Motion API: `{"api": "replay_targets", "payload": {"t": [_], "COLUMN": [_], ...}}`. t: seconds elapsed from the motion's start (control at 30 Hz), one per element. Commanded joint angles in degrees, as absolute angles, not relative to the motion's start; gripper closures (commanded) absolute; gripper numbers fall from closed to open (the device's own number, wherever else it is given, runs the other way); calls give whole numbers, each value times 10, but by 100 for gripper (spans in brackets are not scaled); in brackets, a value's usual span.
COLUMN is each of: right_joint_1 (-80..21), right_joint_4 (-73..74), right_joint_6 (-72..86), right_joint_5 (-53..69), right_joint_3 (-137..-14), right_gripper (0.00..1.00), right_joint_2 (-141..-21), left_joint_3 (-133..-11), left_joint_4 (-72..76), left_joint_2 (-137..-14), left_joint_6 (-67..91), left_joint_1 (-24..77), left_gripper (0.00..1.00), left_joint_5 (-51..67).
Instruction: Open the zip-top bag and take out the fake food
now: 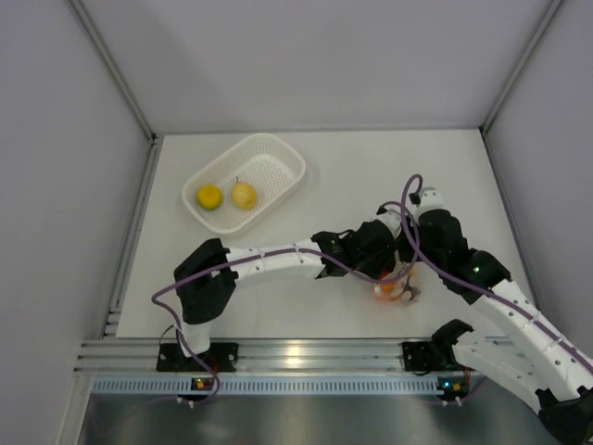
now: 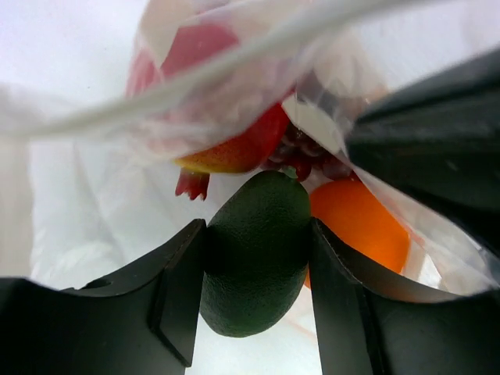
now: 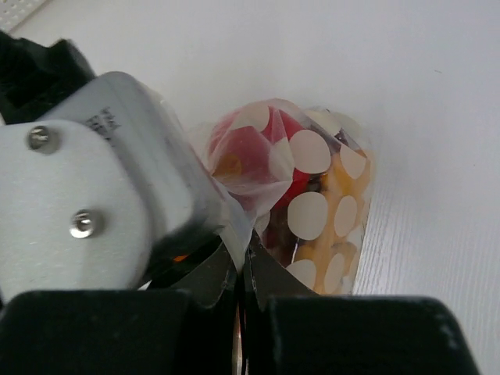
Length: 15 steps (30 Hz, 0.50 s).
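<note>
Zip-top bag (image 1: 398, 289): near the table's (image 1: 371, 167) front edge, right of centre.
Left gripper (image 2: 258, 234): inside the bag mouth, clamped on the avocado (image 2: 254, 273).
Right gripper (image 3: 238, 269): pressed together, pinching the bag's rim.
Basket (image 1: 278, 153): far-left area, holding a lemon and a pear.

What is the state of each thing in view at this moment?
zip-top bag: open, its edge pinched
avocado: in the bag, gripped
pomegranate: in the bag
orange: in the bag
lemon and pear: in the white basket
left gripper: shut on the avocado
right gripper: shut on the bag's edge
</note>
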<state>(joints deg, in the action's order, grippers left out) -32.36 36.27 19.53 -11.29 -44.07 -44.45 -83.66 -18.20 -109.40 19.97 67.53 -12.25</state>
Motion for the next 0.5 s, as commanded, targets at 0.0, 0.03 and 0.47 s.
{"api": "replay_targets", "payload": {"t": [0.0, 0.03, 0.47], "right_joint_1": [-330, -330, -330], "right_joint_4": [309, 309, 295], "right_joint_6": [190, 189, 192], "right_joint_5": [-99, -104, -126], "right_joint_3": [-475, -478, -496], "right_gripper": [100, 100, 100], "right_joint_2": [-461, -464, -498], "left_joint_3": [-826, -822, -745], "left_joint_4": [-150, -147, -116], "left_joint_2": [-1029, -1014, -887], "left_joint_6": [212, 215, 269], "left_joint_1": [707, 706, 706], "left_gripper": [100, 100, 100], "left_joint_5": [-147, -151, -221]}}
